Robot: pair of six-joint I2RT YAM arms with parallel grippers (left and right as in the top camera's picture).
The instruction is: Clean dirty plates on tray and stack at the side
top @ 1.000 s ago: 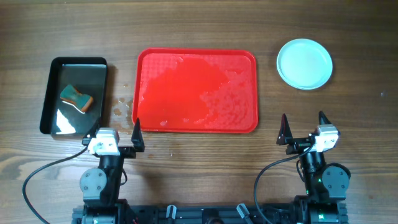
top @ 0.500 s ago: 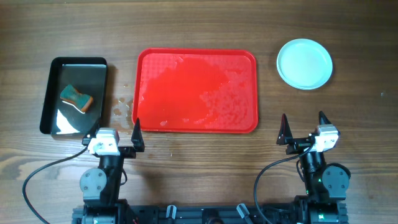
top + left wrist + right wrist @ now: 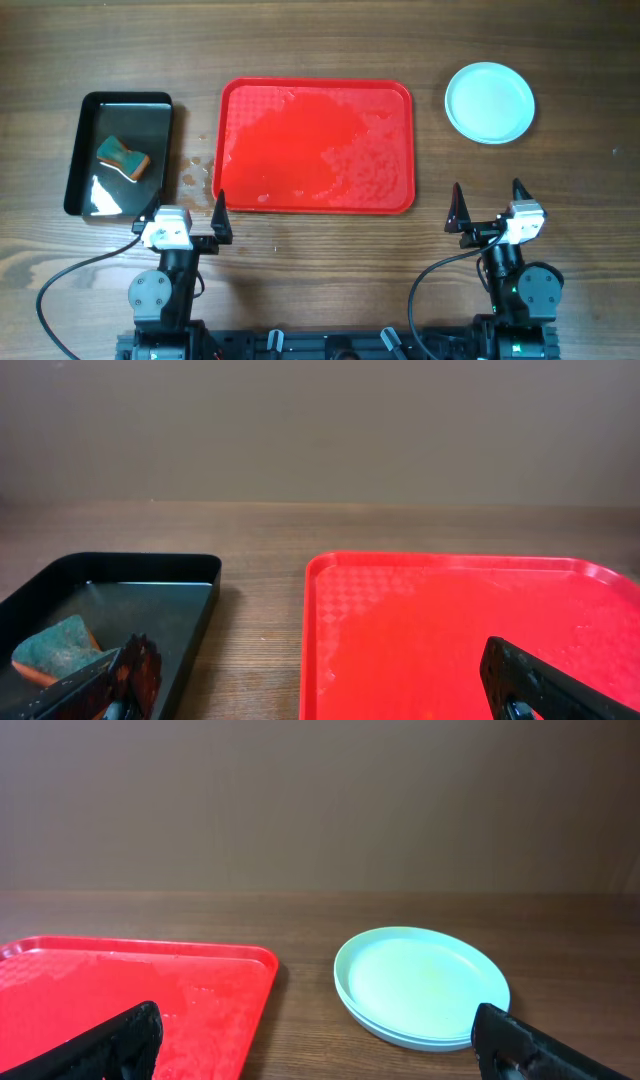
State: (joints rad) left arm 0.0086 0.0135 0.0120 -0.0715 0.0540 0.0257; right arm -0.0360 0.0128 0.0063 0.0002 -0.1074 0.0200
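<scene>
The red tray (image 3: 316,146) lies in the middle of the table with wet streaks on it and no plates on it; it also shows in the left wrist view (image 3: 470,630) and the right wrist view (image 3: 130,995). The pale mint plates (image 3: 489,102) sit stacked at the far right, off the tray, also in the right wrist view (image 3: 425,983). My left gripper (image 3: 187,215) is open and empty near the tray's front left corner. My right gripper (image 3: 487,205) is open and empty, in front of the plate stack.
A glossy black tray (image 3: 120,153) stands at the left with a green and orange sponge (image 3: 122,158) in it, also in the left wrist view (image 3: 55,650). Water drops (image 3: 195,170) lie on the wood between the two trays.
</scene>
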